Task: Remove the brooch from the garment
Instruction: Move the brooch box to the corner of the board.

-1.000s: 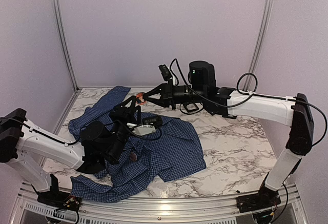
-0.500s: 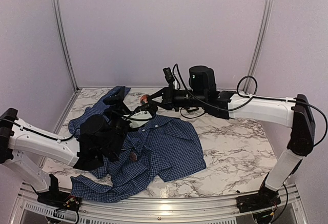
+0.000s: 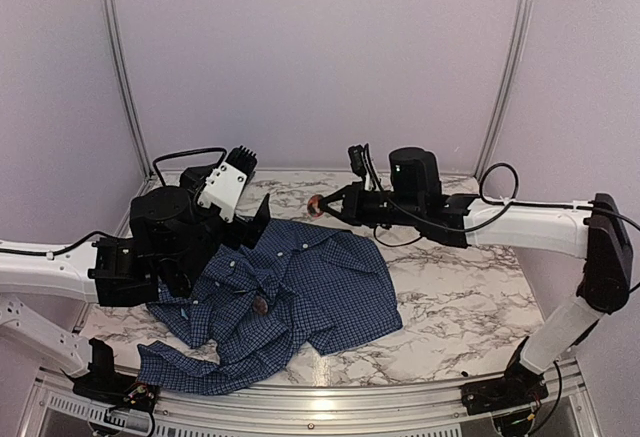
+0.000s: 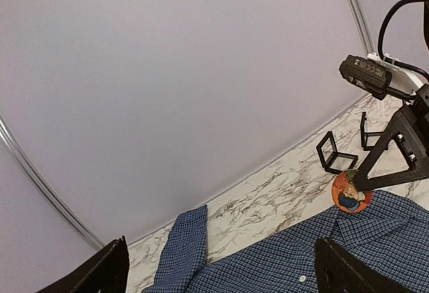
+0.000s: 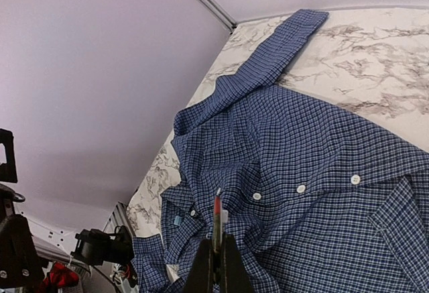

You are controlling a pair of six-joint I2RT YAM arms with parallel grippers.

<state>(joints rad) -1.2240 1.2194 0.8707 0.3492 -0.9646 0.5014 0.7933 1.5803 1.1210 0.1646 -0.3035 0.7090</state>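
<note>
The garment, a dark blue checked shirt, lies spread on the marble table. My right gripper hangs above the shirt's collar edge, shut on the brooch, a small orange and reddish-brown disc. The left wrist view shows the brooch pinched at the right fingertips, just over the garment. In the right wrist view the brooch stands edge-on in my right gripper, with the garment below. My left gripper is raised over the shirt's left side, open and holding nothing; its fingers frame that view, left gripper.
A small black square frame box stands on the marble behind the brooch, near the back wall. A small reddish-brown thing lies on the shirt's front. Metal rails run up the back corners.
My left gripper has opened, let go of the shirt and pulled up and back to the left. The right gripper has carried the brooch to the right, off the shirt, which has settled flat.
</note>
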